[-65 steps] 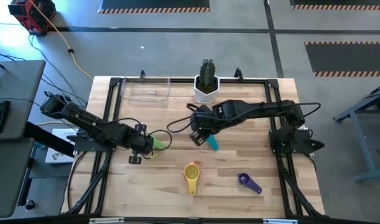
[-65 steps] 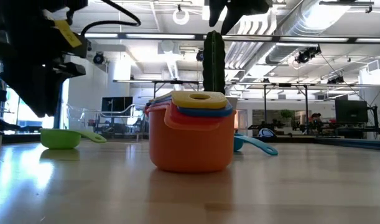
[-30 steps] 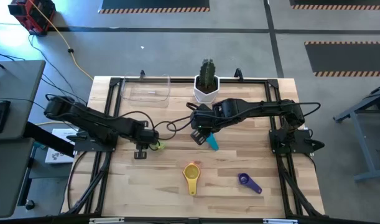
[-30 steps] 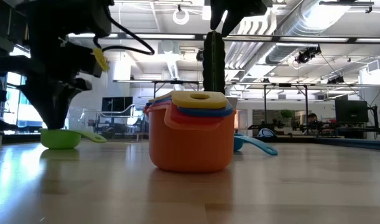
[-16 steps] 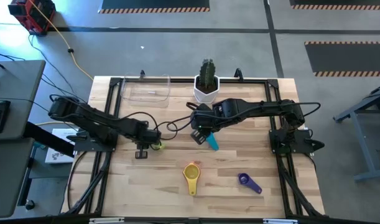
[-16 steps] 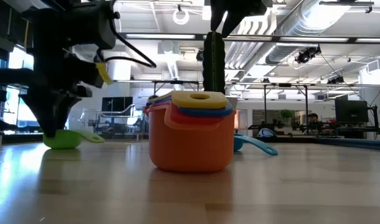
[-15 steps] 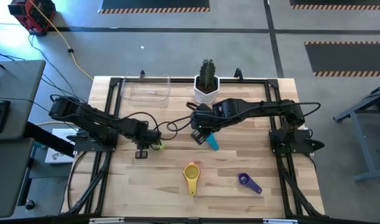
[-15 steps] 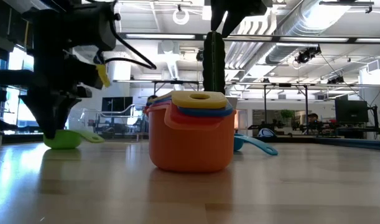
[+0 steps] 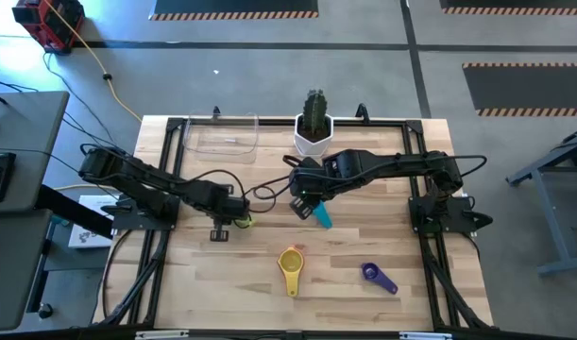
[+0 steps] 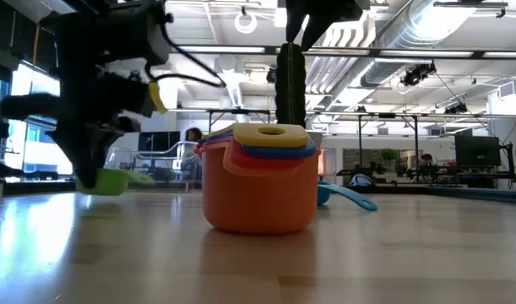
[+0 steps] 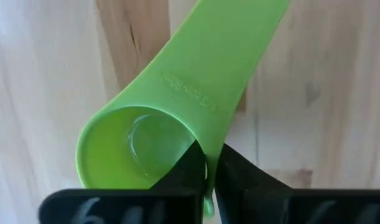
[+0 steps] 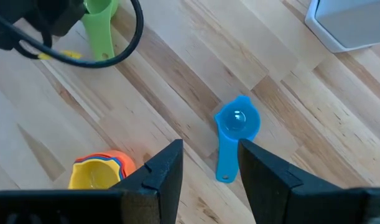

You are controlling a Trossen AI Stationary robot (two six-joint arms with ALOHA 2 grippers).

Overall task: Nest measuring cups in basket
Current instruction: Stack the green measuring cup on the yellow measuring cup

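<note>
Gripping a green measuring cup (image 11: 153, 146), the left claw (image 9: 233, 221) has its fingers pinched together on the cup's rim where the handle begins; the cup sits at about nine o'clock from the middle of the wooden bench (image 9: 241, 274), its bottom just off the surface in the level view. The right claw (image 9: 302, 206) hangs near the bench centre, fingers apart, directly above a blue cup (image 12: 237, 121) lying on the wood. A stack of nested cups (image 10: 259, 177), orange outermost and yellow on top, stands at six o'clock. A purple cup (image 9: 377, 277) lies alone at about four o'clock. The clear basket (image 9: 222, 138) sits at eleven o'clock, beside a potted cactus (image 9: 313, 123) at twelve.
</note>
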